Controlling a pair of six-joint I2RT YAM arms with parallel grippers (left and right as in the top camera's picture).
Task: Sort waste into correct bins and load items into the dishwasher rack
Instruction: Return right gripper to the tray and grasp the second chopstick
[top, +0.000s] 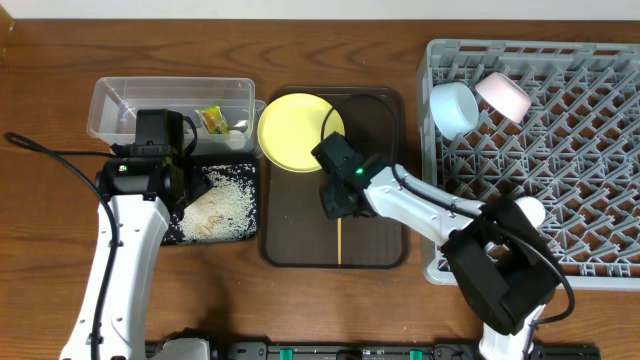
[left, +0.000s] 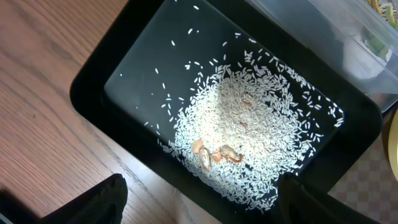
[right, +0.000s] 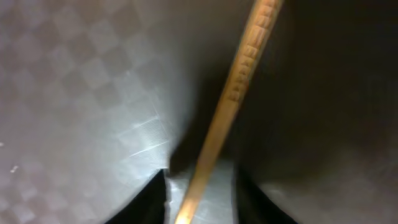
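Observation:
My right gripper (top: 336, 197) is down on the brown serving tray, and in the right wrist view (right: 200, 208) its fingers straddle a wooden chopstick (right: 242, 74) with a small gap on each side. The chopstick lies along the tray. The yellow plate (top: 297, 132) lies at the tray's far left. My left gripper (left: 205, 208) is open and empty over the left edge of the black tray (left: 118, 74), which holds rice grains (left: 249, 137). The clear tub (top: 125, 100) holds the green-and-orange wrapper (top: 212, 120). The grey rack (top: 560, 150) holds the light blue bowl (top: 455, 107) and pink bowl (top: 503, 95).
The brown serving tray (top: 300, 240) lies between the black tray (top: 250, 235) and the rack. A few tan scraps (left: 214, 152) lie in the rice. Bare wooden table runs along the front.

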